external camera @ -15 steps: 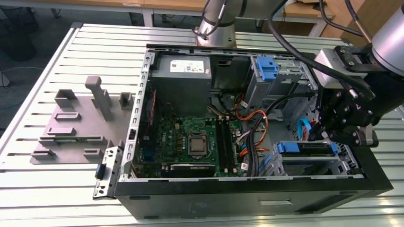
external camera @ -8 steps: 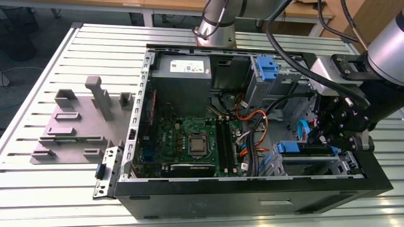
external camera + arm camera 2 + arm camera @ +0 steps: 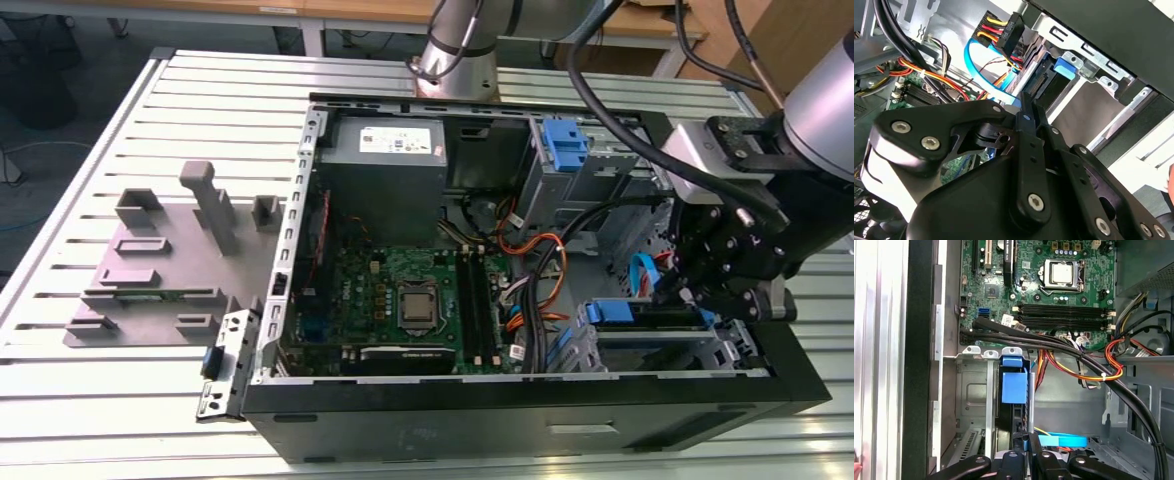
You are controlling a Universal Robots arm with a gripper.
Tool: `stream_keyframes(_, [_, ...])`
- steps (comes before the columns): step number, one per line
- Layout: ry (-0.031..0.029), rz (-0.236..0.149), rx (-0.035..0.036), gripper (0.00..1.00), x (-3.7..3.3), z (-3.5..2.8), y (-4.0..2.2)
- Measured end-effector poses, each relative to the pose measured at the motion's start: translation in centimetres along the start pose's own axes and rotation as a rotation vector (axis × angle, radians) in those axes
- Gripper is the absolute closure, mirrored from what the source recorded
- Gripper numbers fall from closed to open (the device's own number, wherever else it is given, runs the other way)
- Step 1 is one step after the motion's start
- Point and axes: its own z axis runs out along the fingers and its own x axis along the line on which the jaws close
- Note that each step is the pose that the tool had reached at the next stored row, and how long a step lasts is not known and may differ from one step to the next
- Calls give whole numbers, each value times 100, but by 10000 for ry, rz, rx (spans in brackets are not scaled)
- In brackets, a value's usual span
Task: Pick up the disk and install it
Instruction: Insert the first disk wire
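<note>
An open desktop computer case (image 3: pixel 534 425) is laid on its side on a slatted metal table (image 3: pixel 107 400), with a grey plastic stand (image 3: pixel 147 270) set beside it at the exterior view's left. The black gripper (image 3: pixel 690 296) is lowered into the case's corner at the exterior view's lower right. The disk (image 3: pixel 627 313) is seen there, stood on edge inside the metal drive cage (image 3: pixel 974 390), its blue bracket facing the motherboard (image 3: pixel 1004 285). In both wrist views the gripper (image 3: pixel 1026 439) (image 3: pixel 1026 107) is placed over the middle part of the disk (image 3: pixel 1014 390) (image 3: pixel 1061 67), whose long axis runs ahead of the fingertips, toward the motherboard in the first and away from it in the second. The fingers are seen drawn close together; whether the disk's edge is pinched between them cannot be told. A blue data cable (image 3: pixel 976 60) is looped just beside.
</note>
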Motion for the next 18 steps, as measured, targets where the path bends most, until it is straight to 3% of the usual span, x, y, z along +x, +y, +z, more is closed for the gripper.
stream_keyframes(18, [2, -2, 6, 84, 25, 5, 24])
